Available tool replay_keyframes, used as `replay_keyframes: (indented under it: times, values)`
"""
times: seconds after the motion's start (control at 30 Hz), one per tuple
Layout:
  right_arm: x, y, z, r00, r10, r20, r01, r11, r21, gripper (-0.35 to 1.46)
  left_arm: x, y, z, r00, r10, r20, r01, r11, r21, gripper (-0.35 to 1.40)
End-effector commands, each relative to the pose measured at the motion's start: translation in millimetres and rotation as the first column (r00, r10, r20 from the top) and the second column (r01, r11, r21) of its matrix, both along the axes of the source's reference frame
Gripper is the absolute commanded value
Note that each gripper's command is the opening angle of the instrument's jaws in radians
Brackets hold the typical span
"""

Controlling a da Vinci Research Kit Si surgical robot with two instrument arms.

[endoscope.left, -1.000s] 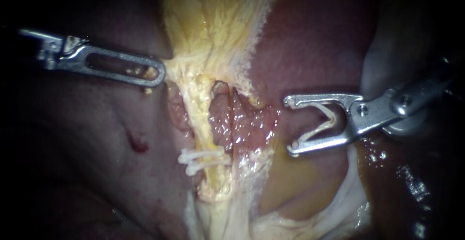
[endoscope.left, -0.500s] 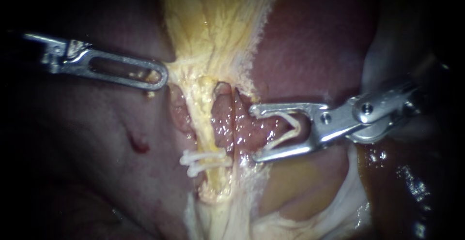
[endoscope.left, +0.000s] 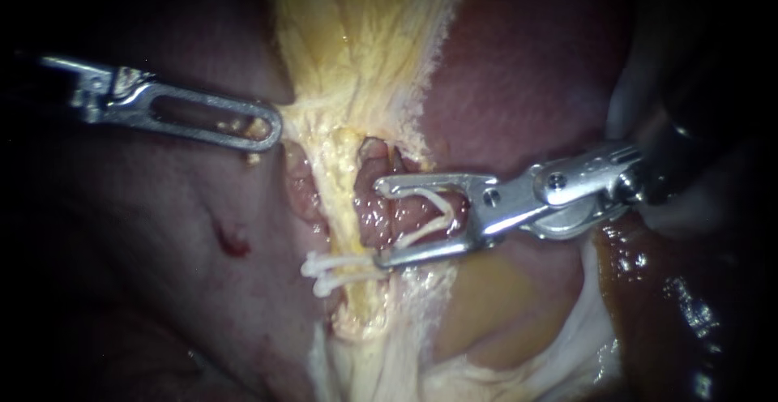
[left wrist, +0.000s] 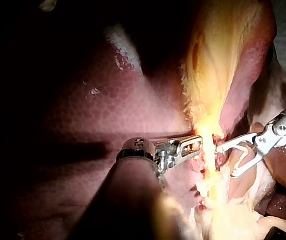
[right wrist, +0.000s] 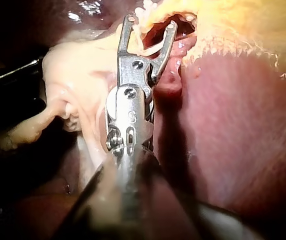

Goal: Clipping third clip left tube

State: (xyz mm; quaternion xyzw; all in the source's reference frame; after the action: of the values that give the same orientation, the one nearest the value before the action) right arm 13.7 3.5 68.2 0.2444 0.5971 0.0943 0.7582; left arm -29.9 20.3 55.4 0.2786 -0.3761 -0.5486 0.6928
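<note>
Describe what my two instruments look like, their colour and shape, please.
Left instrument: silvery metal, long flat jaws with a lengthwise slot and rounded tip, on a small hinged joint and dark shaft. Right instrument: bright polished metal, two thin straight jaws with hooked tips forking from a riveted hinge, a rounded wrist joint behind, dark shaft.

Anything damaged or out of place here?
Dark-red mark on the liver near the two clips looks like a nick; yellow scraps cling to the left instrument. The right instrument and its loaded clip look normal.
</note>
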Motion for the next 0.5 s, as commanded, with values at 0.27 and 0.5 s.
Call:
replay_keyframes:
  times: [0.27,0.5]
  values:
    - [0.7,0.3,3.6,1.0,0.003,0.007,-0.003,0.999,0.048,0.5,0.0,0.0,-0.1,1.0,0.0,0.0,0.0,1.0,0.0,-0.35]
    - [0.5,0.6,5.4,1.0,0.0,0.008,0.0,0.997,0.076,0.5,0.0,-0.1,-0.2,1.0,-0.001,-0.001,0.001,1.0,0.0,-0.35]
